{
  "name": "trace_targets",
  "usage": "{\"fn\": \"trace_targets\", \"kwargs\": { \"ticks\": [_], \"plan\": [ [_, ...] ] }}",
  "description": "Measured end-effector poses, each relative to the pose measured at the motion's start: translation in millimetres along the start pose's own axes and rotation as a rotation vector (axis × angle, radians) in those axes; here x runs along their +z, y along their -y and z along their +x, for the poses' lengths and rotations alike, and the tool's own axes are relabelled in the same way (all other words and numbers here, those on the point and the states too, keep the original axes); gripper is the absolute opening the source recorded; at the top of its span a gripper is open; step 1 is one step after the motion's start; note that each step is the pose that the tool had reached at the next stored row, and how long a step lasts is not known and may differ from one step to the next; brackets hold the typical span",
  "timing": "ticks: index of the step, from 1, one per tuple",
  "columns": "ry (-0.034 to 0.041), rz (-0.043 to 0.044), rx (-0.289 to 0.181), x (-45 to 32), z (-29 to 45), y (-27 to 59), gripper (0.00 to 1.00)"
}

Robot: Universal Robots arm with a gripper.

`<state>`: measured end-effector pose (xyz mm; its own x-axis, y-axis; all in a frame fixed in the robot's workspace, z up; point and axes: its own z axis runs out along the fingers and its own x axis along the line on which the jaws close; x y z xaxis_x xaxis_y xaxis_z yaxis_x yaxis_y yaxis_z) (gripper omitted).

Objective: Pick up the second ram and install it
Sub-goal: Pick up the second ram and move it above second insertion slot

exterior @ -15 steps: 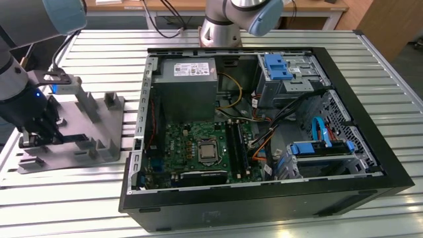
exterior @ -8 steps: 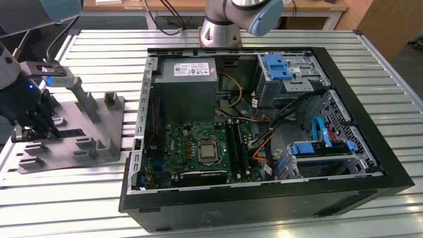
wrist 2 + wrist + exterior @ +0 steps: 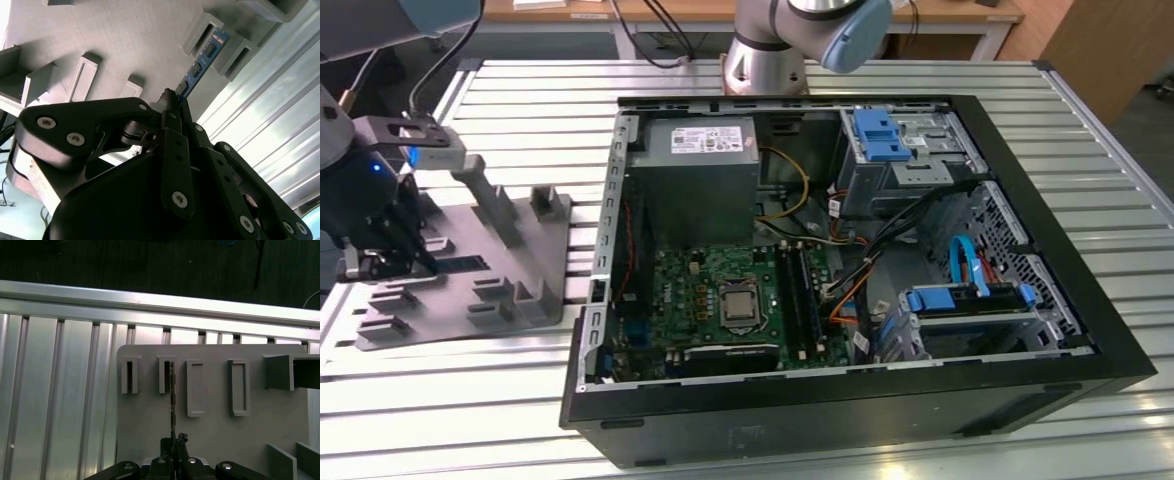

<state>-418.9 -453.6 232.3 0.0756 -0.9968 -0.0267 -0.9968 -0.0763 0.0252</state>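
Narrow jaws clamped on second ram (image 3: 202,58), held on edge above grey tray (image 3: 215,440)

No legible text on any surface.

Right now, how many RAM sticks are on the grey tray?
None in view. The second ram is held on edge above the grey tray, with the gripper closed on one end. Others may be hidden behind the posts.
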Motion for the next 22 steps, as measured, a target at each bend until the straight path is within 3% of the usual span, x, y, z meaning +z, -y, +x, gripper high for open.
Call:
{"fn": "trace_targets", "kwargs": {
  "ticks": [22],
  "plan": [
    [0.0049,0.0004,0.0,-21.6,-0.6,-0.5,0.14]
  ]
}}
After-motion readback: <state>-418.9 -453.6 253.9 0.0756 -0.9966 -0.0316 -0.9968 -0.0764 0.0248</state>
